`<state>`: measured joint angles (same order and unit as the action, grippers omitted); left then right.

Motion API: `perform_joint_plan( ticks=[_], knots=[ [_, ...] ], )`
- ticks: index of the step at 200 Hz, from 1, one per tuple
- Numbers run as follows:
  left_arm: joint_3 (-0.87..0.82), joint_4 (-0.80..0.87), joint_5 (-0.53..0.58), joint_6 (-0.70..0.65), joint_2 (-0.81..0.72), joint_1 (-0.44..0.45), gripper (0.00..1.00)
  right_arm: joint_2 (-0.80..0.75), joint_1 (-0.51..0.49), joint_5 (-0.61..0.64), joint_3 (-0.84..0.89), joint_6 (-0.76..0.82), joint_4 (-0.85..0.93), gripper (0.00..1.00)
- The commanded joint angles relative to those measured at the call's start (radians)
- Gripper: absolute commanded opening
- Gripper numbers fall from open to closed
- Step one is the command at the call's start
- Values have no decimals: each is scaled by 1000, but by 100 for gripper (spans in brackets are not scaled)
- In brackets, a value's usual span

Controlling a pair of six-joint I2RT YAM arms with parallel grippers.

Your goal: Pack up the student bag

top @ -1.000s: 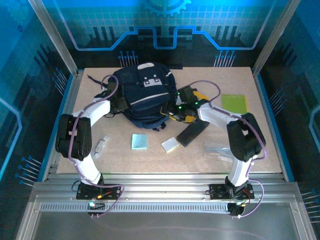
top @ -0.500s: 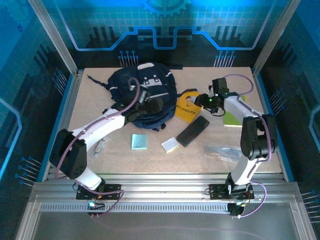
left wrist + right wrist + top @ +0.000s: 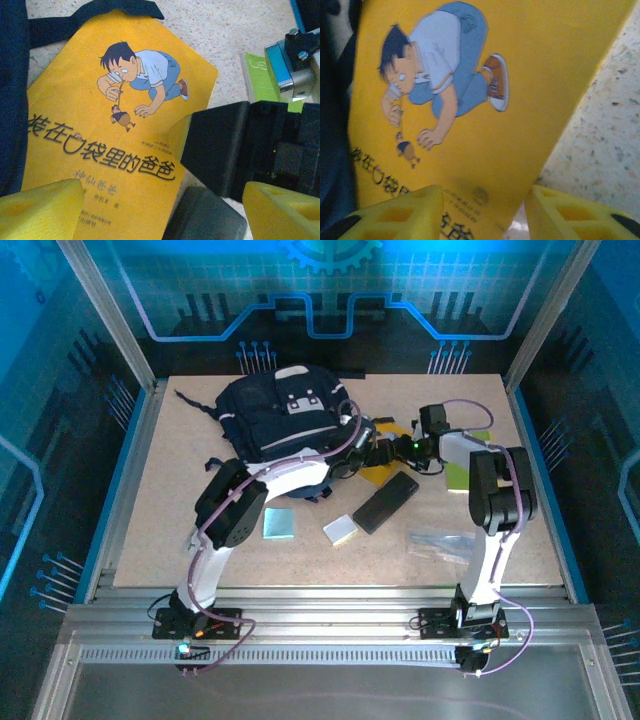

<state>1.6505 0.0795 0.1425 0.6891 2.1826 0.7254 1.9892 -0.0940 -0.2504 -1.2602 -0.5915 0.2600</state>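
The student bag (image 3: 285, 415), dark navy with pale stripes, lies at the back left of the table; its fabric (image 3: 10, 100) fills the left edge of the left wrist view. Just right of it lies a yellow picture book (image 3: 385, 472) (image 3: 115, 125) (image 3: 485, 90), flat on the table. My left gripper (image 3: 368, 452) (image 3: 162, 192) hovers open over the book's lower part. My right gripper (image 3: 398, 450) (image 3: 485, 197) is open too, its yellow fingers (image 3: 395, 215) straddling the book's edge: one over the cover, the other over bare table. Nothing is gripped.
A black pencil case (image 3: 385, 502) (image 3: 205, 220) lies in front of the book. A green notebook (image 3: 460, 475) (image 3: 260, 75) is at the right. A light-blue pad (image 3: 279, 523), a white block (image 3: 340, 530) and a clear plastic item (image 3: 440, 540) lie nearer the front.
My left arm has swung from the bag's left side across its front to the yellow book. My right gripper pulled back to the right, then returned to the book's edge with narrower jaws.
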Motion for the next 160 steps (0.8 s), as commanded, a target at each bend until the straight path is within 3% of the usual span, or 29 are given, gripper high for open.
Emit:
perform_joint_plan(
  ticks=[1,23,51,68,160],
  knots=[
    [48,96,62,-18,63,-9,85,22,11,-60,18,-40,-91,46],
    [3,112,42,41,83,-44,82,-19,11,-104,74,-73,-193,45],
    [-50,101,35,55,85,-54,60,-44,16,-179,70,-114,-228,42],
    [-57,109,34,54,89,-52,55,-56,14,-215,73,-146,-263,39],
    [-20,140,23,35,97,-53,53,2,-1,-239,53,-161,-272,23]
  ],
)
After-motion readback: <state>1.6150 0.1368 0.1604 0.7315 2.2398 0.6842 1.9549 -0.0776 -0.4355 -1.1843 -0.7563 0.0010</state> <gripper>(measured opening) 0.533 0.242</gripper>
